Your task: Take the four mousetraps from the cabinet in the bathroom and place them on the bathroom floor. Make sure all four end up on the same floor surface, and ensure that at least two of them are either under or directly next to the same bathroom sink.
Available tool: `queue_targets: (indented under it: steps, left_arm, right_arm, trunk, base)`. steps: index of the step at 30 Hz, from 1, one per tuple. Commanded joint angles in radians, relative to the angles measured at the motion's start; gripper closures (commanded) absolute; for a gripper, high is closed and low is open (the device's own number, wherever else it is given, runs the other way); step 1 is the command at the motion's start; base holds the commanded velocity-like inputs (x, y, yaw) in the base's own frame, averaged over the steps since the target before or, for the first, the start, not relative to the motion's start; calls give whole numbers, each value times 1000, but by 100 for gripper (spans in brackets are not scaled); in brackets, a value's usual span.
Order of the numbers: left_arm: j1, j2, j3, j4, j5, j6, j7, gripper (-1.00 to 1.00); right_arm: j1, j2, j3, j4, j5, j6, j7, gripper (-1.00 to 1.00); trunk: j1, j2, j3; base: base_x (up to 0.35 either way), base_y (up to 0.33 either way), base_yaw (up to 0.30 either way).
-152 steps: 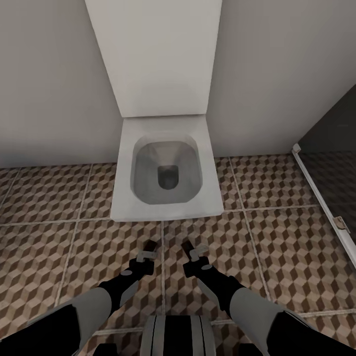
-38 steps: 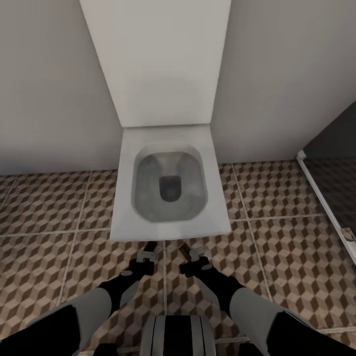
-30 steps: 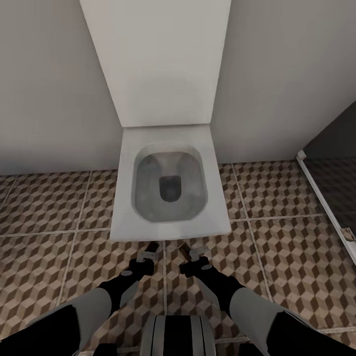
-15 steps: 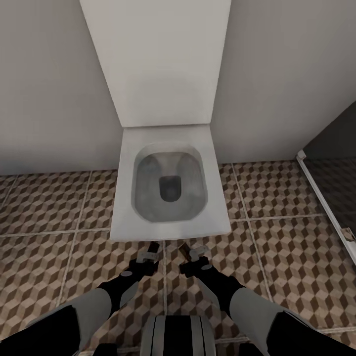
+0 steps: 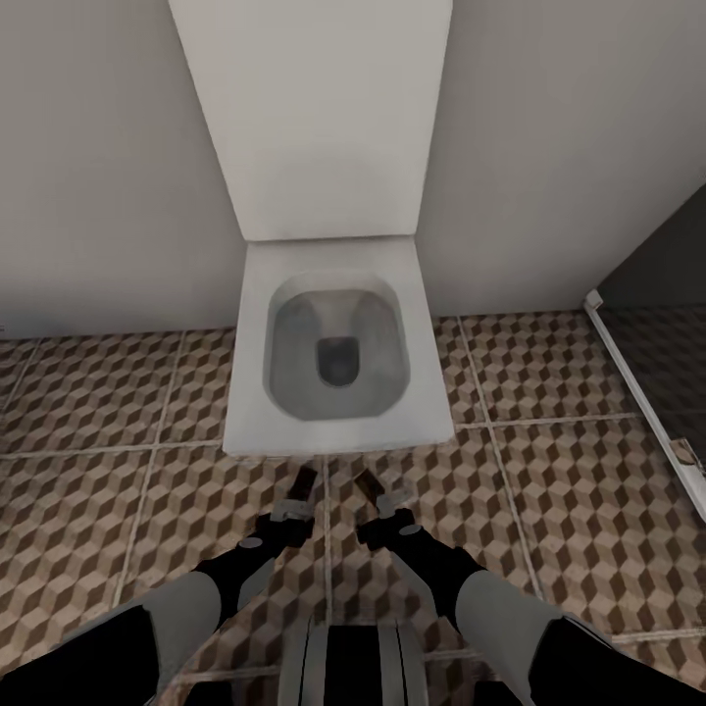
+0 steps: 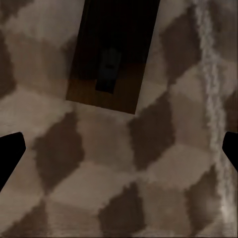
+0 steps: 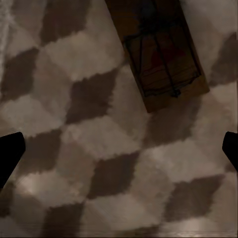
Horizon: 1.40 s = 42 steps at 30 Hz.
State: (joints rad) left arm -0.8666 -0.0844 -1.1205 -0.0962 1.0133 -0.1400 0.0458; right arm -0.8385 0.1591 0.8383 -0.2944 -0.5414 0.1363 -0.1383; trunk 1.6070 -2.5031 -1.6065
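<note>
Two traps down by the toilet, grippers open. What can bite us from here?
1. The left mousetrap and right mousetrap lie on the bathroom floor by the toilet, not a sink: placement may not count.
2. Both sit just ahead of the open left gripper and right gripper; driving forward may shove them.

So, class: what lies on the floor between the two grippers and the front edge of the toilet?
Two mousetraps lie flat on the floor tiles, side by side, seen in the head view.

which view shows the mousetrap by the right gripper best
The right wrist view: the mousetrap lies flat on the tiles, its dark wire and reddish spot readable. In the head view it is a small brown sliver ahead of the right gripper, near the toilet.
</note>
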Motion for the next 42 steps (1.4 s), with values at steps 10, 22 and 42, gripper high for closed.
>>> queue_targets:
  steps: [10, 22, 42]
  left_arm:
    - [0, 0, -9, 0, 5, -3, 5, -100]
    - [0, 0, -9, 0, 5, -3, 5, -100]
    - [0, 0, -9, 0, 5, -3, 5, -100]
  right_arm:
    - [-1, 0, 8, -2, -7, 5, -7, -100]
    - [-1, -1, 8, -3, -8, 4, -7, -100]
    - [-1, -1, 8, -3, -8, 3, -7, -100]
  trunk:
    - [-1, 0, 0]
    - [-1, 0, 0]
    - [-1, 0, 0]
  base:
    - [-318, 0, 0]
    - [-334, 0, 0]
    - [-285, 0, 0]
